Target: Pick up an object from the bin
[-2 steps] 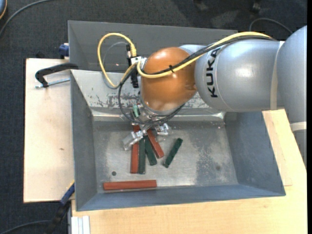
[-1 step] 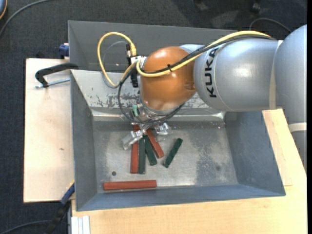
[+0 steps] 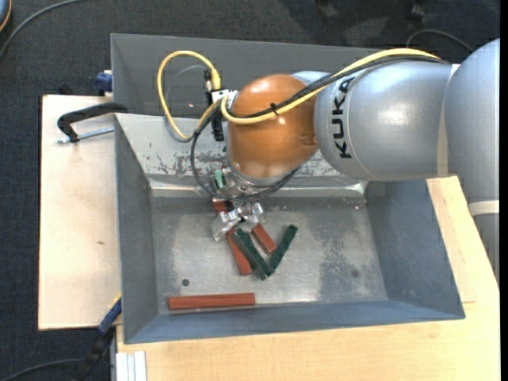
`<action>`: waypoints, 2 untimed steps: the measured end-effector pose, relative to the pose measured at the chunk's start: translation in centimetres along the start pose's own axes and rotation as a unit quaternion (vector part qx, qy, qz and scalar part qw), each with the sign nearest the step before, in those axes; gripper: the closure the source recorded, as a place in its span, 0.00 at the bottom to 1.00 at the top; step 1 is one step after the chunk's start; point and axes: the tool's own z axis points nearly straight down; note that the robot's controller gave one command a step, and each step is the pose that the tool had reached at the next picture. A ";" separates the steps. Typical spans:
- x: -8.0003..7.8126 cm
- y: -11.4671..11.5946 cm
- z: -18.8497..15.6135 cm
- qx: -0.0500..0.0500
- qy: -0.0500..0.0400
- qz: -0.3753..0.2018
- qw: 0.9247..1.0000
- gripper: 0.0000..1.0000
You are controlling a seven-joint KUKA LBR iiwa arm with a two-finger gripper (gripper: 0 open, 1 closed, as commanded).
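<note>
While the pincer [image 3: 232, 222] hangs low over the floor of the grey metal bin [image 3: 349, 272], under the arm's rounded orange wrist cover [image 3: 266, 125], I cannot tell whether it is apart or together, because the metal parts at its end run into one another from this angle. It sits at the upper-left end of a small heap of short sticks near the middle of the bin. Nearest to it lie a short red-brown flat stick [image 3: 240, 259] and a dark green flat stick [image 3: 255, 252] that crosses it, the two touching. A second dark green stick [image 3: 282, 240] angles away to the right of them. A long red flat bar [image 3: 210, 301] lies alone, well apart, along the near wall.

Nothing can be made out inside the pincer, so the pick looks not yet done. The heap is likely what it is over, though I cannot say which stick. To do this step well, the pincer should straddle one stick across its narrow width, not along its length. It should settle where that stick lies free of its neighbours, then close fully before lifting. Crossed sticks may drag each other up or twist loose, so a straight, gentle lift seems wise.
</note>
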 end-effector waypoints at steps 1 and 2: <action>-0.2 -0.2 -3.1 0.002 0.001 0.002 1.000 1.00; -0.4 -0.5 -9.3 0.004 0.001 0.003 1.000 1.00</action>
